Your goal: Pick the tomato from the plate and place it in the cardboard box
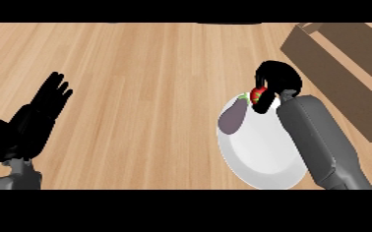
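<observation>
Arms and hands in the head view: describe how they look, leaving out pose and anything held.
Both forearms are smooth, rounded grey tubes that end in black hands with fingers and a thumb. The left hand and right hand are glossy black all over. No cables, markings or sleeves show on either arm.

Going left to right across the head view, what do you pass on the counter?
Open black left robot hand resting at the left edge → purple eggplant on the round white plate → red tomato held in the curled black right robot hand → brown cardboard box at the far right.
</observation>
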`<move>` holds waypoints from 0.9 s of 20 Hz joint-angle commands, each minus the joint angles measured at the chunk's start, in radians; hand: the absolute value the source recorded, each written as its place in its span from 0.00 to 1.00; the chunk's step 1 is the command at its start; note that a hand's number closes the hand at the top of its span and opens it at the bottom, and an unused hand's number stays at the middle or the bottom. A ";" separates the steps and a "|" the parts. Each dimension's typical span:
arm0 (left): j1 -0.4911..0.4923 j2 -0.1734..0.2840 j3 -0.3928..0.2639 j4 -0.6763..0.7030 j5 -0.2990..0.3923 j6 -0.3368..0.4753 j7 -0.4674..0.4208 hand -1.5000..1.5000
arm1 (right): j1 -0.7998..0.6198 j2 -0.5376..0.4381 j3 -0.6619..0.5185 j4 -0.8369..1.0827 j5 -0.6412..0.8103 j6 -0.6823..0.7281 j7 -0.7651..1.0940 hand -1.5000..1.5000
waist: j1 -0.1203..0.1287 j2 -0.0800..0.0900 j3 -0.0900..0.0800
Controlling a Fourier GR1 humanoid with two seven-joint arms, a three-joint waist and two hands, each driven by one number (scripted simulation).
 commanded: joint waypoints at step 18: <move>0.079 0.002 0.010 -0.040 -0.001 -0.029 -0.021 0.50 | -0.194 -0.100 -0.155 -0.541 0.077 0.042 0.285 1.00 | -0.013 -0.007 -0.001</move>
